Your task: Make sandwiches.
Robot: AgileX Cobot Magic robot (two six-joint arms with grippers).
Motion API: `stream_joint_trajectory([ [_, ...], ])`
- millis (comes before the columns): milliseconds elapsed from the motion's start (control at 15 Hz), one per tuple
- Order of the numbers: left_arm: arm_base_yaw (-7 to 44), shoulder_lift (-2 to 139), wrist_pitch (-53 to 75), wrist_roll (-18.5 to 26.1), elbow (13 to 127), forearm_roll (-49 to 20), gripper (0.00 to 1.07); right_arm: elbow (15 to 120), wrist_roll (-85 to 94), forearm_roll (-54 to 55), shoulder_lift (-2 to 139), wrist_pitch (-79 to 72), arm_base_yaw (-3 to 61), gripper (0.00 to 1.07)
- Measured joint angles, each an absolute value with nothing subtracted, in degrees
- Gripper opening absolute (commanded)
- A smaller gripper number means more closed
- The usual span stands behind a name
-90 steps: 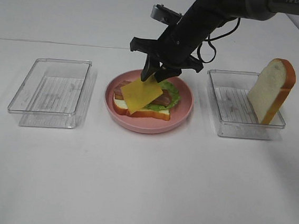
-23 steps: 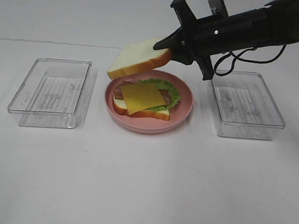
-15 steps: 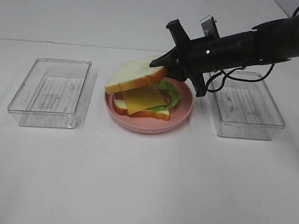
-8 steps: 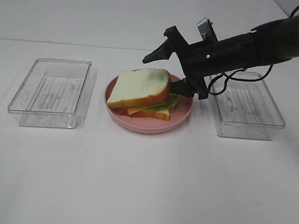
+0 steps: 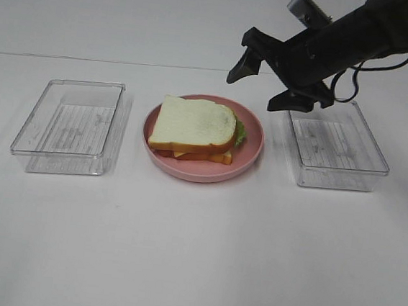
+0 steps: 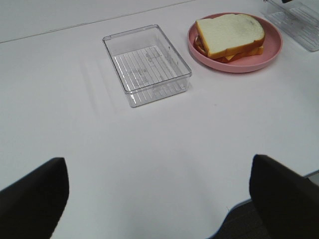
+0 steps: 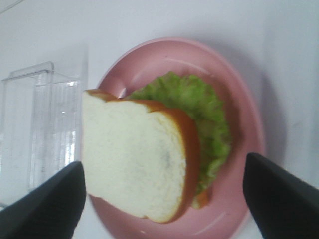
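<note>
The sandwich [image 5: 193, 129] lies stacked on the pink plate [image 5: 252, 144]: a white bread slice with orange-brown crust on top, with green lettuce, cheese and a lower slice showing at its edges. It also shows in the left wrist view [image 6: 230, 36] and in the right wrist view [image 7: 137, 153], where the lettuce [image 7: 207, 119] sticks out. My right gripper [image 5: 263, 83] is open and empty, raised above the plate's back right side. My left gripper [image 6: 159, 199] is open and empty, far from the plate; the exterior view does not show it.
An empty clear tray [image 5: 69, 125] stands left of the plate and shows in the left wrist view [image 6: 146, 63]. A second empty clear tray [image 5: 338, 144] stands right of the plate, under my right arm. The white table's front edge [image 6: 244, 203] shows in the left wrist view.
My right gripper brought the top bread slice over the cheese, set it on the stack, opened and rose up and to the right. The right tray no longer holds the slice.
</note>
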State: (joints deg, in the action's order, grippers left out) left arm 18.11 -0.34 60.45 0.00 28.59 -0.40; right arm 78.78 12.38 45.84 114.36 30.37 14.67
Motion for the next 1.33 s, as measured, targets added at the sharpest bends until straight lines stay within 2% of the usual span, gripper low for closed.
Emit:
stream_joint_trajectory([
  [67, 18.1, -0.3, 60.4, 0.0, 28.6, -0.4, 0.92, 78.8, 6.7, 35.2, 111.4, 30.2, 14.6, 0.81],
  [267, 18.1, -0.3, 60.4, 0.0, 28.6, -0.4, 0.92, 78.8, 1.1, 18.4, 105.8, 36.3, 14.6, 0.81],
  [467, 18.1, -0.3, 60.4, 0.0, 28.6, -0.4, 0.92, 78.8, 1.0, 7.7, 98.6, 49.1, 14.6, 0.79],
  [600, 18.1, -0.3, 60.4, 0.0, 28.6, -0.4, 0.92, 77.5, 1.0, 4.5, 89.6, 57.5, 14.6, 0.76],
  [867, 18.1, -0.3, 60.4, 0.0, 28.6, -0.4, 0.92, 66.3, 1.0, 4.3, 74.9, 58.6, 14.6, 0.75],
  [933, 18.1, -0.3, 60.4, 0.0, 28.6, -0.4, 0.92, 59.7, 1.0, 4.3, 67.9, 59.1, 14.6, 0.75],
  [1333, 18.1, -0.3, 60.4, 0.0, 28.6, -0.4, 0.92, 39.2, 1.0, 4.3, 44.7, 63.9, 14.6, 0.75],
])
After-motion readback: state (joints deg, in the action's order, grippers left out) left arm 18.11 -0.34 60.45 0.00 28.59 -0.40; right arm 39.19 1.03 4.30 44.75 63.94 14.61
